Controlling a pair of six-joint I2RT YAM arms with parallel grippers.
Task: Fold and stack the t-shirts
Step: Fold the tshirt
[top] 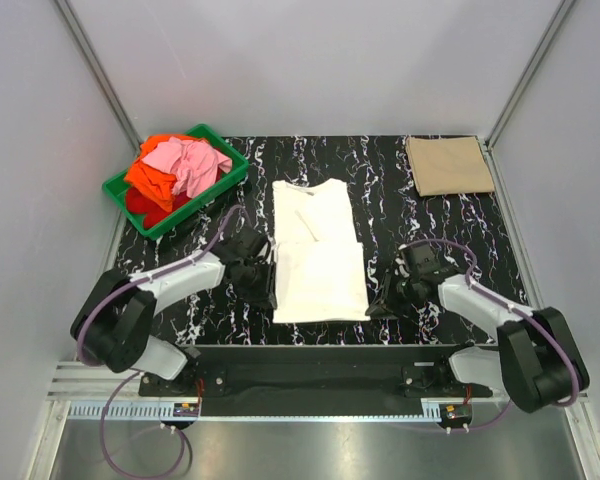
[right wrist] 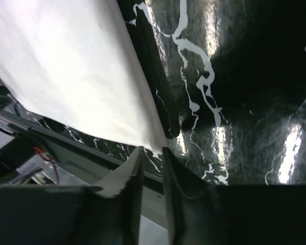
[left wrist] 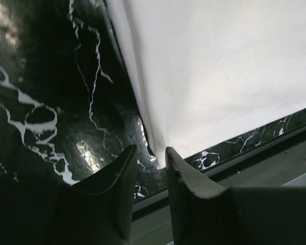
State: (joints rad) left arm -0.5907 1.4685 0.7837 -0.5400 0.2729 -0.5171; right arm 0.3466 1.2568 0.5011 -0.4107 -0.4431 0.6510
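A white t-shirt [top: 320, 250] lies flat mid-table with its sides folded in and its collar toward the back. My left gripper [top: 271, 290] sits low at its near left corner. In the left wrist view that gripper [left wrist: 150, 149] is open, and the white t-shirt's corner [left wrist: 163, 138] lies just past the tips with nothing between them. My right gripper [top: 377, 308] sits at the near right corner. In the right wrist view it [right wrist: 152, 149] is narrowly open, with the white t-shirt's corner [right wrist: 153, 138] at its tips. A tan t-shirt [top: 448, 165] lies folded at the back right.
A green crate [top: 220, 190] at the back left holds crumpled pink [top: 190, 165], orange [top: 150, 178] and red [top: 145, 208] t-shirts. The black marbled table top [top: 410, 215] ends at a metal rail [top: 310, 375] near the arm bases. White walls stand close on both sides.
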